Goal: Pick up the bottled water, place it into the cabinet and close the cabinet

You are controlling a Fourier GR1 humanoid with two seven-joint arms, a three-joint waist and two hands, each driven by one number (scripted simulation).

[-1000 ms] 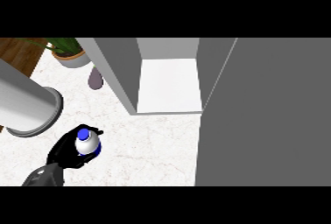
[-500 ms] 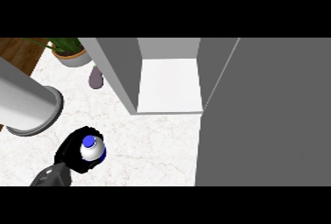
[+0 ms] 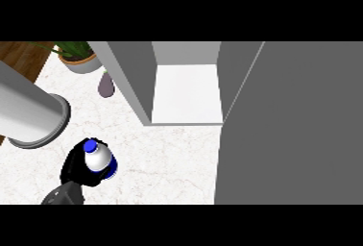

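Cabinet: open, pale shelf floor showing inside; its grey door stands swung out, filling everything to the right of the opening.

Marble counter: white, spreads in front of and to the left of the cabinet.

Grey cylinder: large, tilted, well left of the cabinet, its rimmed end toward the counter.

Potted plant: left of the cabinet's far corner, green leaves over a pale pot. A small dark purple object sits just beside the cabinet's left wall; cannot tell what it is.

Left hand: black, in front of the cabinet and off to its left, fingers curled round the bottled water. Bottle white with a blue cap, cap pointing toward the plant side, outside the cabinet, well apart from the opening.

Right hand: not visible.
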